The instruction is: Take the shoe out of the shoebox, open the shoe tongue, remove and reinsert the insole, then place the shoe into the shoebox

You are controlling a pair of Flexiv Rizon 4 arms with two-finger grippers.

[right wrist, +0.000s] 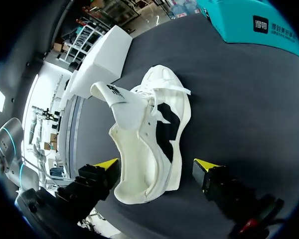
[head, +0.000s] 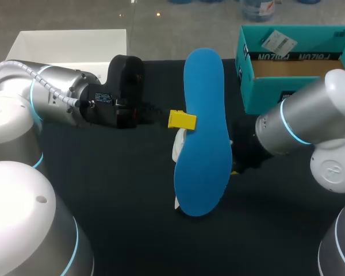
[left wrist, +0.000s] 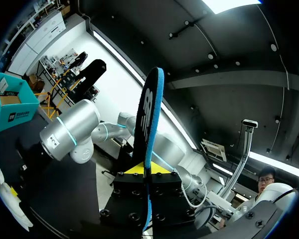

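A white box (head: 75, 43) is seen at the far left corner of the table (head: 126, 213). The left arm (head: 52, 98) is brought in from the left edge, and its gripper (head: 181, 119) is closed on a blue insole (head: 204, 132), which is pinched at one long side between the two yellow-tipped fingers. The insole is held in the air over the middle of the table, and in the left wrist view it is seen edge-on, rising straight out of the closed fingers. A white shoe (right wrist: 149, 144) is set on the table beneath the insole and is largely hidden by it in the head view. In the right wrist view its opening is exposed and its tongue (right wrist: 117, 97) is lifted up and away from the opening. The right gripper (right wrist: 156, 167) is held wide open, with the heel end of the shoe between its fingers; whether either finger touches the shoe cannot be told. The right arm (head: 310, 115) is brought in from the right edge. A teal shoebox (head: 293, 69) is placed open-topped at the far right corner, well apart from the shoe.
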